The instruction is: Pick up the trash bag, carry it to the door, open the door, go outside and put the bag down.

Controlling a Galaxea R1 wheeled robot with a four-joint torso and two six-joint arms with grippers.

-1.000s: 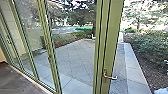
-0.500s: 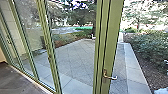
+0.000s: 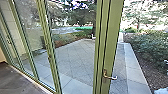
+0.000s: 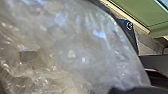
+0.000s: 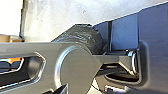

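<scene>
Presently we list: trash bag (image 4: 75,47), near, on our left side, likely there for carrying outside; door handle (image 3: 111,77), near right; both sets of jaws, state we cannot tell.

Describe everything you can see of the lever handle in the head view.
The lever handle looks metallic, its pale, shiny grip standing out from a narrow, upright, brownish backplate. The grip runs roughly level toward the picture's right. The backplate is fixed to a broad green upright, with grey paving beyond. Nothing is seen gripping the lever.
</scene>
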